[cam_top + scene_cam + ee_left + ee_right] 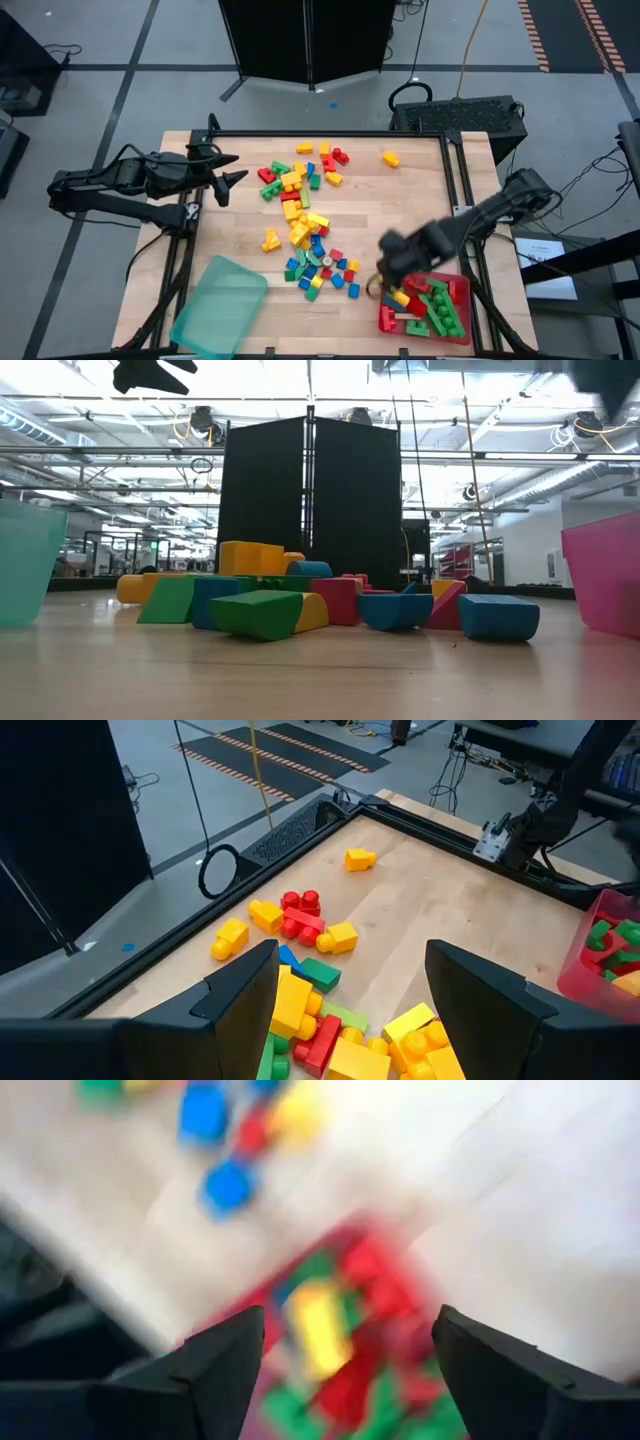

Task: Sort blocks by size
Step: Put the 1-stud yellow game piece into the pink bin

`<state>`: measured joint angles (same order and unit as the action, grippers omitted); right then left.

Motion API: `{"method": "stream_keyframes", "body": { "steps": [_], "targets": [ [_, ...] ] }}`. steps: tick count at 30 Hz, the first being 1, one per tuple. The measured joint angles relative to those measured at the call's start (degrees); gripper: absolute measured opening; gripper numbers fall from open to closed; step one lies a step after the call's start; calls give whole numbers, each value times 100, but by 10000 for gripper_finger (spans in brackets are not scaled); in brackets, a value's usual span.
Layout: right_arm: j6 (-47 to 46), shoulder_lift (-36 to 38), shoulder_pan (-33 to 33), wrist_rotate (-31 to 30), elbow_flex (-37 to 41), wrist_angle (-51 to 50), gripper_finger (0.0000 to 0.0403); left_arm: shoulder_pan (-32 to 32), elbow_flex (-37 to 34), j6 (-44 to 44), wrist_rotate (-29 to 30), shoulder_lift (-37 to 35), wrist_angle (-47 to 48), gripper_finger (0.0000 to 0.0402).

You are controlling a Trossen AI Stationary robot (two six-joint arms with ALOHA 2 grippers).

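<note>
Gripper [345, 1355] (right) — agape, empty

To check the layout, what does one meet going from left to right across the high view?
Left gripper → teal tray → main pile of blocks → lone yellow block → red tray, with the right gripper at its left edge.
</note>
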<state>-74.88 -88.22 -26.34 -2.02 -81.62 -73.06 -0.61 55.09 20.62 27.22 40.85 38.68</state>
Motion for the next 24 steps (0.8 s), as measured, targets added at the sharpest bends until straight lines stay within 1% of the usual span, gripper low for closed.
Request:
{"method": "stream_keyframes", "body": {
  "steps": [2, 4, 5, 7, 12, 16, 18, 20, 24],
  "targets": [
    [158, 128, 451, -712, -275, -670, 275, -1, 0, 0, 2, 1, -2, 255],
    [405, 193, 1057, -1381, -441, -1228, 274, 1, 0, 0, 2, 1, -15, 255],
    [687, 197, 1399, -1552, -474, -1359, 274, -1, 0, 0, 4, 1, -15, 255],
    [1490, 184, 2104, -1705, -499, -1285, 274, 0, 0, 0, 7, 1, -17, 255],
    [3579, -56, 3769, -1760, -498, -586, 274, -1, 0, 2, 39, 1, -17, 255],
    [4685, -384, 4839, -1748, -442, -95, 274, -1, 0, 4, 40, 1, -17, 255],
    [5089, -558, 5240, -1635, -405, 42, 274, 1, 0, 42, 44, -1, -14, 255],
    [5413, -735, 5559, -1372, -333, 200, 274, 1, 0, 87, 44, 1, -4, 255],
    [5914, -990, 5935, -1153, -206, 476, 274, 1, 0, 153, 44, 1, 36, 255]
  ]
}}
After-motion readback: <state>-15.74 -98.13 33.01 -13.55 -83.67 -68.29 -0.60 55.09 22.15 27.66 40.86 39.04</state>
